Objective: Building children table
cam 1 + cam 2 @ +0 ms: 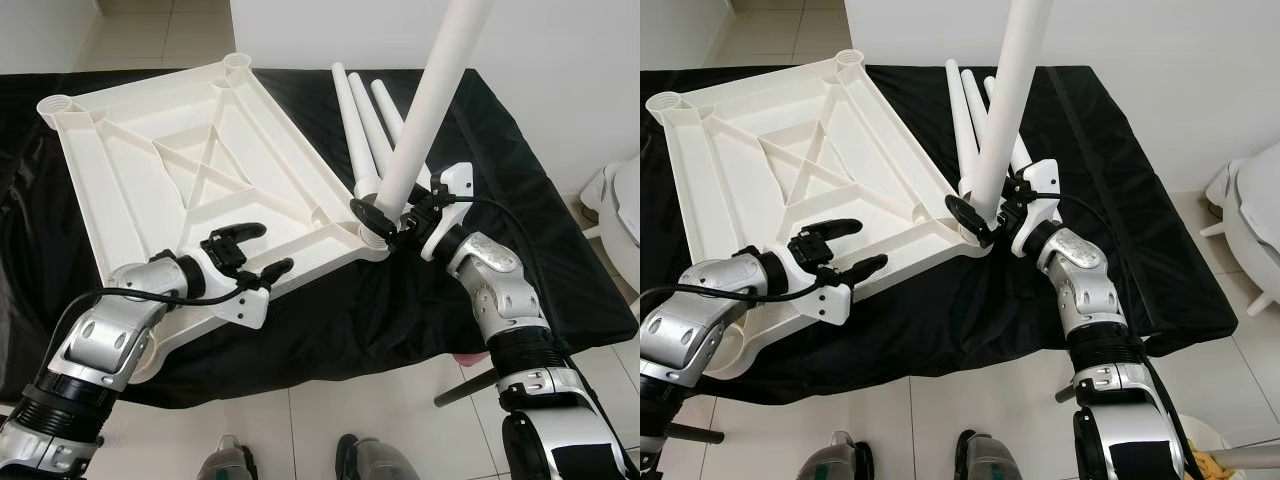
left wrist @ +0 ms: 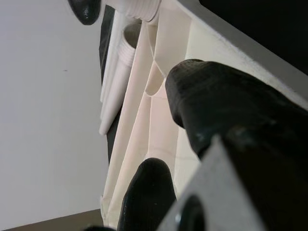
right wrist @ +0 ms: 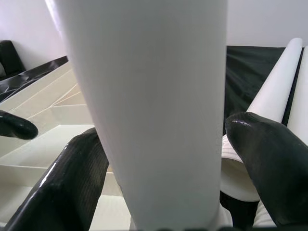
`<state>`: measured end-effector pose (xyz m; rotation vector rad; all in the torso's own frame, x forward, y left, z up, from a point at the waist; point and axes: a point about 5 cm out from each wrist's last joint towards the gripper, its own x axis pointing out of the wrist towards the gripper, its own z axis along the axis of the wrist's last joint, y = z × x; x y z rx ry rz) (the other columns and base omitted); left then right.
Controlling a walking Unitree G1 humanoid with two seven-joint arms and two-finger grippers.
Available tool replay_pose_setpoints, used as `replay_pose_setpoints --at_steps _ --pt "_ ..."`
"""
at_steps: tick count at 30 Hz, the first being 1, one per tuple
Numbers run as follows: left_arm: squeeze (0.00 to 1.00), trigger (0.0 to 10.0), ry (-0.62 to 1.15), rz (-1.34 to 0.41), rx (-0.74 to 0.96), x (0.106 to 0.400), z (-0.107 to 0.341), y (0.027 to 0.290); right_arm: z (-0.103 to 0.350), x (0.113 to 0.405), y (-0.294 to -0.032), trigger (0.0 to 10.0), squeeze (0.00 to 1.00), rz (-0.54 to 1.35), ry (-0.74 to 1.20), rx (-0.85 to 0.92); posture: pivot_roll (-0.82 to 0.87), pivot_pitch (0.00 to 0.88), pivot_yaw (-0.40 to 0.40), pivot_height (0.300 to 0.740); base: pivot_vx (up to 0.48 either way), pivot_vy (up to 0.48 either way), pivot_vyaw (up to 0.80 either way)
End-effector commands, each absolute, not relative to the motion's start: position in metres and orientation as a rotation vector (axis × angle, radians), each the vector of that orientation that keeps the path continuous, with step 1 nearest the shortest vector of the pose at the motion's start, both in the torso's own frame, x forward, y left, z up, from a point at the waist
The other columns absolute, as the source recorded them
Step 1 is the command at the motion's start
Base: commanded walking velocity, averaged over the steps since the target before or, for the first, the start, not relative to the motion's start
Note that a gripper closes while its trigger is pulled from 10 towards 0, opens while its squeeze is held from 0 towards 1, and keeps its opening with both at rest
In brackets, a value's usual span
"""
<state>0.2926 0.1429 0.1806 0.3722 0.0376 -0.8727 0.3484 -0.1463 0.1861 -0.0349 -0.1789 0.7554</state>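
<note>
Your right gripper (image 1: 385,222) clasps one white leg (image 1: 430,100) standing in the tabletop (image 1: 190,170) corner socket. Three more legs (image 1: 362,125) lie beside it; your left gripper (image 1: 255,250) moves spread above the tabletop

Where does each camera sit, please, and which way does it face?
Left eye, right eye: on the head, looking down at the upturned white plastic tabletop on the black cloth; both silver arms show.
Left wrist: along the left gripper, jaws open over the tabletop's edge.
Right wrist: along the right gripper, closed on the upright white plastic leg.
All share tabletop and legs.
</note>
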Motion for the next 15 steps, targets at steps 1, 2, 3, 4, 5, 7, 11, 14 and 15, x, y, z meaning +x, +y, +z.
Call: replay_pose_setpoints --at_steps 1,2,3,4,5,7,11,14,15 --pt "0.0 10.0 0.031 -0.974 0.358 0.285 0.185 0.138 0.18 0.346 -0.147 10.0 0.0 0.75 -0.169 -0.038 0.0 0.126 -0.013 0.74 0.0 0.0 0.0" --pt "0.0 10.0 0.031 -0.974 0.358 0.285 0.185 0.138 0.18 0.346 -0.147 10.0 0.0 0.75 -0.169 -0.038 0.0 0.126 -0.013 0.74 0.0 0.0 0.0" --pt "0.0 10.0 0.031 -0.974 0.358 0.285 0.185 0.138 0.18 0.346 -0.147 10.0 0.0 0.75 -0.169 -0.038 0.0 0.126 -0.013 0.74 0.0 0.0 0.0" --pt "0.0 10.0 0.024 -0.99 0.356 0.284 0.186 0.136 0.179 0.346 -0.146 10.0 0.0 0.749 -0.168 -0.037 0.0 0.126 -0.013 0.74 0.0 0.0 0.0" --pt "0.0 10.0 0.016 -1.012 0.347 0.281 0.188 0.134 0.178 0.346 -0.147 10.0 0.0 0.74 -0.167 -0.034 0.0 0.125 -0.014 0.74 0.0 0.0 0.0" --pt "0.0 10.0 0.001 -1.023 0.349 0.279 0.19 0.133 0.177 0.347 -0.147 10.0 0.0 0.733 -0.167 -0.031 0.0 0.125 -0.014 0.74 0.0 0.0 0.0" --pt "0.0 10.0 -0.015 -1.026 0.362 0.278 0.194 0.132 0.177 0.348 -0.146 10.0 0.0 0.7 -0.176 -0.016 0.01 0.122 -0.012 0.74 0.0 0.0 0.0" --pt "0.0 10.0 -0.025 -1.035 0.328 0.277 0.199 0.13 0.176 0.349 -0.145 10.0 0.0 0.675 -0.182 -0.006 0.01 0.122 -0.013 0.74 0.0 0.0 0.0" --pt "0.0 10.0 -0.025 -1.035 0.328 0.277 0.199 0.13 0.176 0.349 -0.145 10.0 0.0 0.675 -0.182 -0.006 0.01 0.122 -0.013 0.74 0.0 0.0 0.0"
